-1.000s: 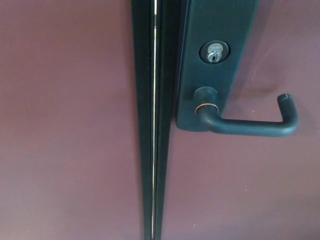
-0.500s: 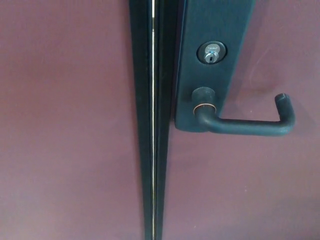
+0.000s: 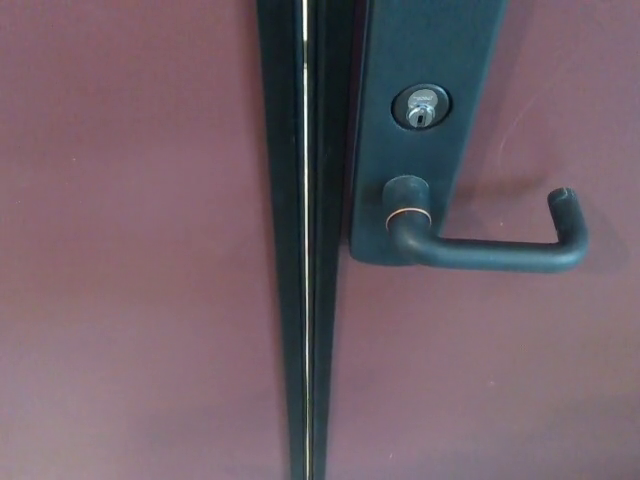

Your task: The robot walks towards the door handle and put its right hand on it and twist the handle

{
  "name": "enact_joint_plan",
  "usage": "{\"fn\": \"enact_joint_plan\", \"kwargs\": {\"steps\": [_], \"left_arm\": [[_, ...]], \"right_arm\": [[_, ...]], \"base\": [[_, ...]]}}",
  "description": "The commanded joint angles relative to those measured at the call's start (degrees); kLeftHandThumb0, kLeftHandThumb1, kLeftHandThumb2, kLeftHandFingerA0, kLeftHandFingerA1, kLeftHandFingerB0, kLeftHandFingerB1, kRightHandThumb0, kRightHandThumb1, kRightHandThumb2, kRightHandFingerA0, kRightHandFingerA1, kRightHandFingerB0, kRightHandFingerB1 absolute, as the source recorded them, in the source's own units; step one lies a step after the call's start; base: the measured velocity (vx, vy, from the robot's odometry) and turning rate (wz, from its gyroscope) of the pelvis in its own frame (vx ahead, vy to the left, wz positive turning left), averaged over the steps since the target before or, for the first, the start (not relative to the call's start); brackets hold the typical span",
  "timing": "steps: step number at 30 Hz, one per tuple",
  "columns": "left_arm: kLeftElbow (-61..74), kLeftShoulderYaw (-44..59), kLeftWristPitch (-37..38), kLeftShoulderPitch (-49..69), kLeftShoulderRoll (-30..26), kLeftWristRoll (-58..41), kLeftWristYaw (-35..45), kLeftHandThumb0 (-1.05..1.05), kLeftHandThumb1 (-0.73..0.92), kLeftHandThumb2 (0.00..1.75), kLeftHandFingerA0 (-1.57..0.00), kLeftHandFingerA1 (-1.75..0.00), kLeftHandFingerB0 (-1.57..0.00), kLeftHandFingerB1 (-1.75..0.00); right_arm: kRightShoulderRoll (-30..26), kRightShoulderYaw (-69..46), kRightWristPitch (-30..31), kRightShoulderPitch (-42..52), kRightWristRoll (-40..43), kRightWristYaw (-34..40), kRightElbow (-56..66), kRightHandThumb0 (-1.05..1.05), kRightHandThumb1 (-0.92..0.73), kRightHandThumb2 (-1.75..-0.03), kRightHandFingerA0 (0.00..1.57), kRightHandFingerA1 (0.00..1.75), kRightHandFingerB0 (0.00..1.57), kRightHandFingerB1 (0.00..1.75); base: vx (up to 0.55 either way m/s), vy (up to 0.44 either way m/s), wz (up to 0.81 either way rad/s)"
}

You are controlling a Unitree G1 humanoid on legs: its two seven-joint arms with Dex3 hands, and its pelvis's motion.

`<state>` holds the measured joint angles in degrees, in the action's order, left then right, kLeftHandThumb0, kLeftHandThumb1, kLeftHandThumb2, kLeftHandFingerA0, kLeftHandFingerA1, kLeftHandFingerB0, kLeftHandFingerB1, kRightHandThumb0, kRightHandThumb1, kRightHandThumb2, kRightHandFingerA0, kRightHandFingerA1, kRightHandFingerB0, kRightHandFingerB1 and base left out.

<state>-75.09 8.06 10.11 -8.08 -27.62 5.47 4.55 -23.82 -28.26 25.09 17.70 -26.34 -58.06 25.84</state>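
Door handle [image 3: 490, 252] level, right of dark seam [image 3: 306, 240].

Dark door handle [image 3: 490, 252] level below keyhole [image 3: 421, 107].

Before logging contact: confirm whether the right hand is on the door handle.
No, the door handle stands bare below the keyhole, with no hand in view.

Close up on a double doorway here, the kind found in an office or public building rather than a home: two maroon door leaves [image 3: 130, 250] meeting at a dark metal edge strip [image 3: 306, 240], a tall dark lock plate [image 3: 425, 60] carrying a silver key cylinder [image 3: 421, 108], and a black lever handle [image 3: 490, 250]. No robot hand shows for reference.
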Motion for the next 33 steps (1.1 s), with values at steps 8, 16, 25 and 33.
{"fn": "enact_joint_plan", "kwargs": {"steps": [8, 16, 25, 33], "left_arm": [[-0.19, 1.36, 0.3, 0.6, 0.92, -1.8, 1.95, -0.37, 0.55, 0.56, -0.53, -0.43, -0.48, -0.39], [-0.01, 1.54, 0.15, 0.1, 0.29, -1.92, 1.92, -0.37, 0.55, 0.56, -0.54, -0.43, -0.48, -0.39], [-0.01, 1.03, 0.38, 0.33, 0.58, -1.38, 1.8, -0.37, 0.55, 0.56, -0.54, -0.43, -0.48, -0.39], [-0.32, 0.97, 0.12, -0.4, 0.46, -1.05, 1.88, -0.37, 0.55, 0.56, -0.54, -0.43, -0.48, -0.39]], "right_arm": [[9.39, 17.91, -16.22, -16.47, -8.13, 47.15, -70.16, -0.72, -0.58, -0.83, 0.17, 0.4, 0.11, 0.37], [9.29, 16.73, -16.8, -19.45, -4.34, 49.66, -85.04, -0.69, -0.72, -0.63, 0.27, 0.32, 0.14, 0.26], [7.17, 19.28, -17.09, -19.83, -3.54, 48.27, -92.18, -0.74, -0.6, -0.89, 0.18, 0.43, 0.07, 0.33], [6.72, 21.08, -20.36, -21.89, -1.82, 49.12, -96.84, -0.35, -0.44, -1.0, 0.0, 0.47, 0.0, 0.47]], "base": [[0.0, 0.0, 0.0], [0.0, 0.0, 0.0], [0.0, 0.0, 0.0], [0.0, 0.0, 0.0]]}}
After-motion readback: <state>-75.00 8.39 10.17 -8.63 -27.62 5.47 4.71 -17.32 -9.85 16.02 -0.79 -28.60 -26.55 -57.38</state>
